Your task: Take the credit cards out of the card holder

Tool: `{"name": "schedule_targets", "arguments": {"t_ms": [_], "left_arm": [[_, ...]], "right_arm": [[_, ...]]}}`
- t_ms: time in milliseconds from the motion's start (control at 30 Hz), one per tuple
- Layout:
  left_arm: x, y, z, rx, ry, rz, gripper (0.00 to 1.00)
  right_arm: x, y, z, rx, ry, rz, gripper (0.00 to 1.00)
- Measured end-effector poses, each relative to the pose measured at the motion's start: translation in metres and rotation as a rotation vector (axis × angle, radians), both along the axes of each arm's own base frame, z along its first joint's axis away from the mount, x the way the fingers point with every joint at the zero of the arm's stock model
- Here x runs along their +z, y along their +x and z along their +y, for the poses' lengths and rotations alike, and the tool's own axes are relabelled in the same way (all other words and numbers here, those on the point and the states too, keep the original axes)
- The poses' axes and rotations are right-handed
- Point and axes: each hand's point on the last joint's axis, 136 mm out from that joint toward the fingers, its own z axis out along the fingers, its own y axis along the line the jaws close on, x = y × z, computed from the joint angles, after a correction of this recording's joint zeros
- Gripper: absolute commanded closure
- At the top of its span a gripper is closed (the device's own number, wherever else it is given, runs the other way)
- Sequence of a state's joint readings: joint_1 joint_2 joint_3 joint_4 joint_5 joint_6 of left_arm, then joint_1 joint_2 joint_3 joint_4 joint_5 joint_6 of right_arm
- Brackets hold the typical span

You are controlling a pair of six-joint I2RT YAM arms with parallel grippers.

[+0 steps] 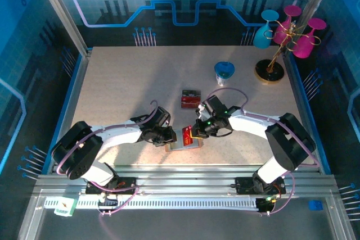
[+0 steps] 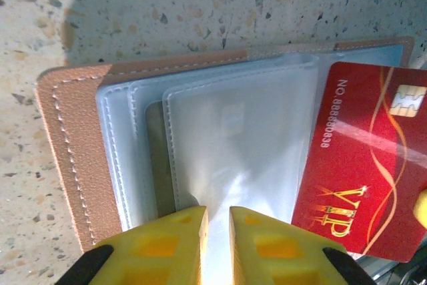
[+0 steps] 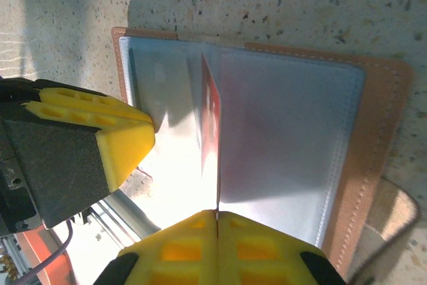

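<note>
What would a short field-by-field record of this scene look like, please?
card holder: lying open on the table, clear sleeves facing up
red card: gripped on edge over the open holder; unclear if fully free of its sleeve
right fingers: shut on the red card
left fingers: slightly apart over the holder's left part, pinching nothing
loose card: dark and red, flat on the table beyond the holder, apart from it
blue cup: farther back, to the right
</note>
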State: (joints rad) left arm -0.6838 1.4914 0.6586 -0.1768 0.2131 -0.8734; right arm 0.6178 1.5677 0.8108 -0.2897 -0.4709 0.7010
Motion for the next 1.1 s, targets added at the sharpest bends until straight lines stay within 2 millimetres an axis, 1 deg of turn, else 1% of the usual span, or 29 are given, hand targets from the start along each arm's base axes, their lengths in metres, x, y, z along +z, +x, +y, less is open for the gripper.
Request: {"name": "schedule_targets", "arguments": {"t_ms": [167,333,467,567,733,800,967,1100], "left_arm": [[0.003,0.000,0.000,0.001,-0.005,-0.005,0.82],[0.009,-0.002,0.002,0.001,-0.009,-0.011,0.81],[0.016,-0.001,0.001,0.002,-0.021,-0.026,0.81],[0.021,0.001,0.003,0.010,-0.027,-0.039,0.81],[0.030,0.005,0.008,0.028,-0.034,-0.064,0.80],[0.032,0.005,0.010,0.035,-0.037,-0.072,0.79],[0.031,0.003,0.017,0.055,-0.032,-0.072,0.78],[0.029,0.001,0.020,0.061,-0.023,-0.066,0.78]], "right_arm": [[0.003,-0.001,-0.007,0.002,-0.030,-0.009,0.98],[0.013,0.006,-0.013,0.010,-0.057,-0.041,0.99],[0.027,0.020,-0.016,0.026,-0.072,-0.092,1.00],[0.041,0.032,-0.018,0.055,-0.088,-0.153,1.00],[0.071,0.054,-0.020,0.163,-0.113,-0.310,1.00],[0.079,0.062,-0.023,0.215,-0.141,-0.377,1.00],[0.085,0.084,-0.028,0.401,-0.234,-0.519,1.00],[0.087,0.093,-0.028,0.600,-0.283,-0.619,1.00]]}}
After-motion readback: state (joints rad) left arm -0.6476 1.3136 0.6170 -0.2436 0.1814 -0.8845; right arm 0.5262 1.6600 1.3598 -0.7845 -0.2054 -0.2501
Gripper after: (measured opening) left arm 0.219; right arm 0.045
